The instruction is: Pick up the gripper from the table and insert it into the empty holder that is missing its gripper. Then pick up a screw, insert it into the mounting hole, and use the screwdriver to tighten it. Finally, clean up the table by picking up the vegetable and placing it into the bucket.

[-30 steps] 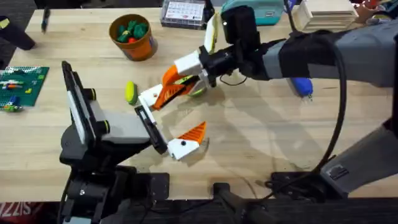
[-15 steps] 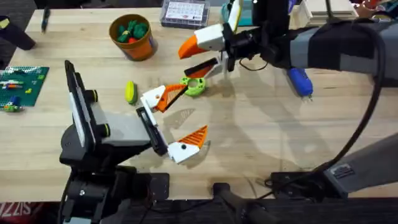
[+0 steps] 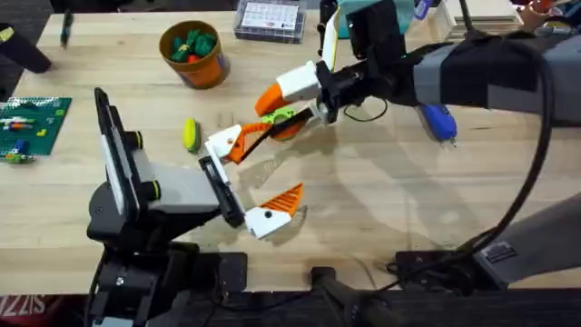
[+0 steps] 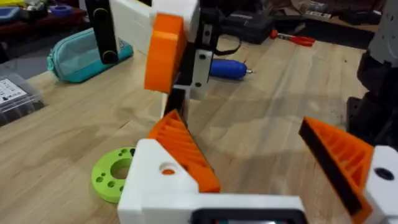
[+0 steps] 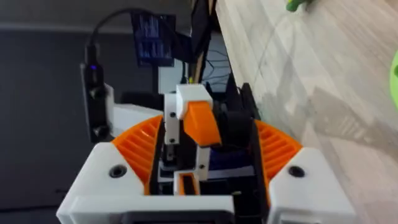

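The right gripper (image 5: pixel 211 127) is open and empty, its ribbed orange pads (image 5: pixel 140 149) standing apart in front of the left arm's white-and-black claw piece, whose twin block carries an orange wedge (image 5: pixel 202 124). In the overhead view it has dropped back down and towards the left arm since half a second ago. It now sits over the green disc (image 3: pixel 281 116), which lay fully exposed then, and just beside the far finger (image 3: pixel 231 143) of the left gripper (image 3: pixel 252 175). That gripper is spread wide and has not moved. The right gripper slants towards the left arm's side and the near edge, orange tip leading. An orange patch (image 3: pixel 289 132) under its black bar is too hidden to identify. The right arm cuts off the far end of the screwdriver (image 3: pixel 438 120), which lies with its dark tip towards the near edge. The vegetable (image 3: pixel 191 134) lies well apart from the bucket (image 3: pixel 193 53), long axis running away from the bases.
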